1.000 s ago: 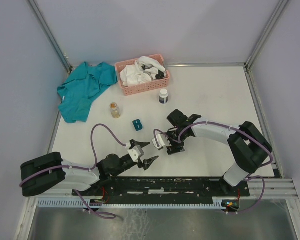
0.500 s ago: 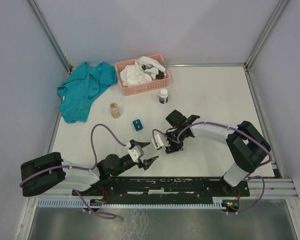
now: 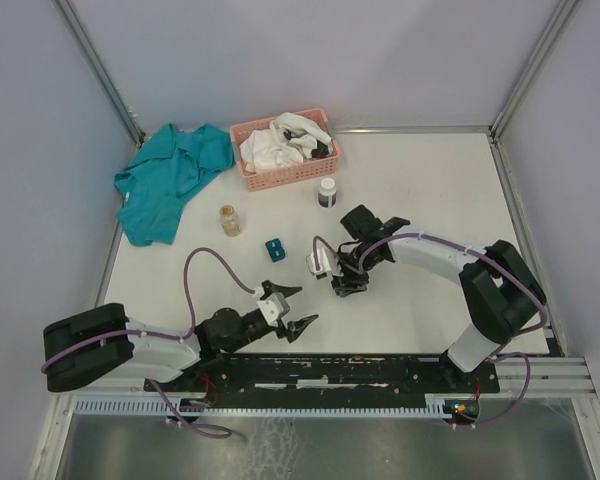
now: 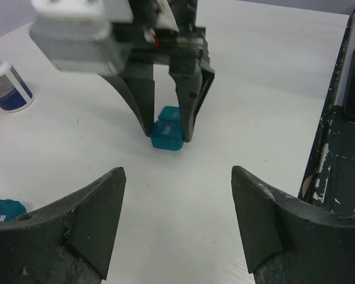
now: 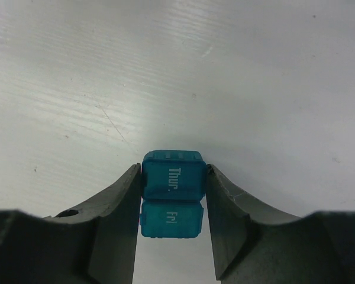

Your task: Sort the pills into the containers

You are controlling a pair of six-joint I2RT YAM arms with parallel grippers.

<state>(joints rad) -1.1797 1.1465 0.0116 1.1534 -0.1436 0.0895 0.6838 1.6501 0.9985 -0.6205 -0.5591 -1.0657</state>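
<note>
Right claw [image 4: 168, 135]: partly closed, one finger against each side of the teal pill box [image 5: 171, 198].
Box position: between the fingertips, just clear of the bench [image 5: 272, 77]; its long axis runs straight ahead of the claw.
Left claw [image 3: 293, 308]: wide open, empty, farther off.

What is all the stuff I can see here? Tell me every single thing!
white table: one, white, under everything
teal cloth garment: one, teal, crumpled at the back left
pink lattice plastic basket: one, pink, at the back, holding white and dark cloth
white plastic bottle with a dark blue label: one, white and dark blue, in front of the basket
small clear jar with yellowish contents: one, clear, left of middle
teal-blue plastic pill box marked Thur and Fri: one, teal-blue, just above the table inside the right tool
second teal-blue plastic pill box: one, teal-blue, lying free mid-table
left tool: one, black, open and empty, near edge
right tool: one, black, closed against that box's sides
</note>
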